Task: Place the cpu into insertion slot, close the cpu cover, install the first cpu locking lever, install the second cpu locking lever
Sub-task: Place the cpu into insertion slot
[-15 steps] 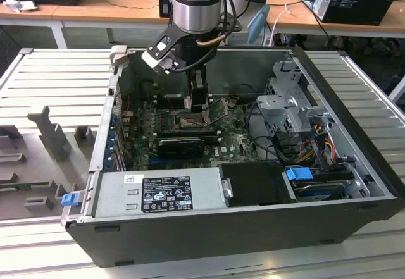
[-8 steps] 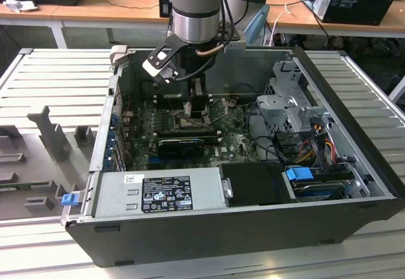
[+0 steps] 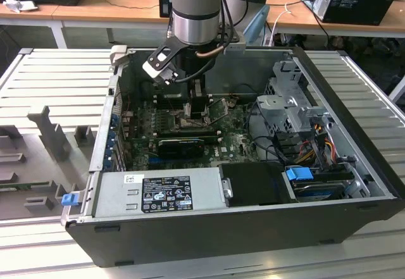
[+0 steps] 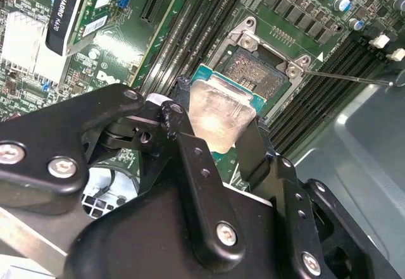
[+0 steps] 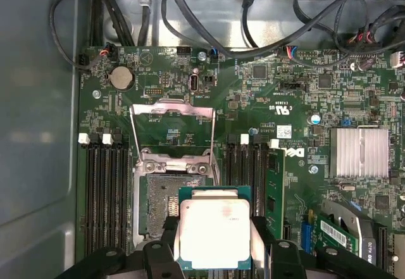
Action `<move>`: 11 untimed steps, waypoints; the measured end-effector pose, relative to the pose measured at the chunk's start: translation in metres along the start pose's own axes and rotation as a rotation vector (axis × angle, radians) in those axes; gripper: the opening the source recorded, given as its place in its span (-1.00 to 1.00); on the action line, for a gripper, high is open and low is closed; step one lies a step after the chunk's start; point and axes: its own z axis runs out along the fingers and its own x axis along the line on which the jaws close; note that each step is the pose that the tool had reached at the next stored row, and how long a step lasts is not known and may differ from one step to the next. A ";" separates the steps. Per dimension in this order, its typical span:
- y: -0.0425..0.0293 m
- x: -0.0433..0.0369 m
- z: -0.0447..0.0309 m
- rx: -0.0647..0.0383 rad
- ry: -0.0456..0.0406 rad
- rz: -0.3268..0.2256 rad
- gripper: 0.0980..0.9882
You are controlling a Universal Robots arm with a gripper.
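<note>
Gripper [image 5: 215,244], fingers clamped on the cpu [image 5: 214,228], hangs close by the open insertion slot [image 5: 161,197], cpu cover [image 5: 174,105] raised, toward 11 o'clock inside the computer case [image 3: 253,228] in the exterior view.

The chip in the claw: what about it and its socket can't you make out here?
- Underside of the cpu: faces away in both wrist views.
- One corner of the slot: hidden behind the cpu, first wrist view.
- cpu sides: covered by the gripper.
- Gap between cpu and slot: cannot tell.
</note>
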 end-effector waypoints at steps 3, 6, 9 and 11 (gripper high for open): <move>0.0000 0.0000 0.0007 0.000 0.0001 0.000 -0.03; 0.0000 0.0000 0.0013 0.000 0.0002 0.000 -0.03; 0.0001 0.0000 0.0021 0.000 0.0002 0.000 -0.03; 0.0019 0.0004 0.0037 0.000 0.0003 0.000 -0.03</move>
